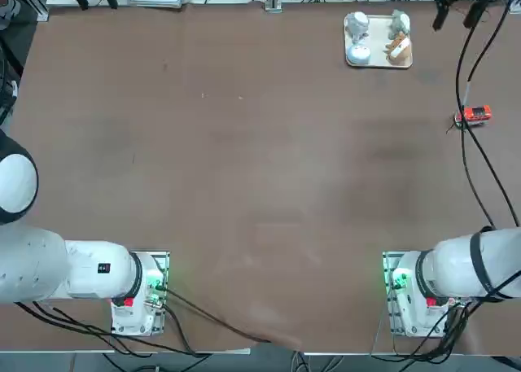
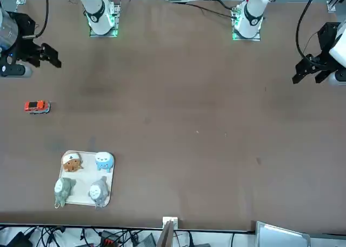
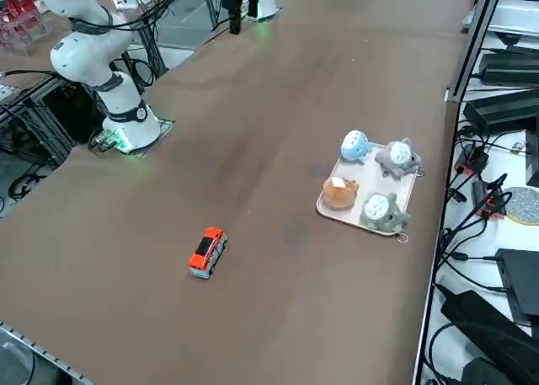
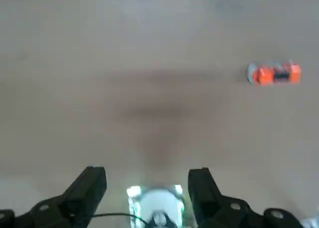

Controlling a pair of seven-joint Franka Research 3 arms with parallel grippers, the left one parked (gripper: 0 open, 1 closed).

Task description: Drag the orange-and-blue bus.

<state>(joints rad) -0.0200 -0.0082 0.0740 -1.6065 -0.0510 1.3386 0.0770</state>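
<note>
White tray (image 1: 378,62) sits at far side of brown table (image 1: 244,185), w/ four small figurines: pale blue (image 2: 104,161), orange-brown (image 2: 71,162), two grey-green (image 2: 64,189). Cables (image 3: 472,200) along table edge.

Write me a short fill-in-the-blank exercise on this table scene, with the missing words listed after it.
1. The orange-and-blue bus stands on the bare ____.
2. The white tray holds ____ figurines.
3. The right gripper has its fingers ____ and holds nothing.

Missing words: table; four; open
</note>
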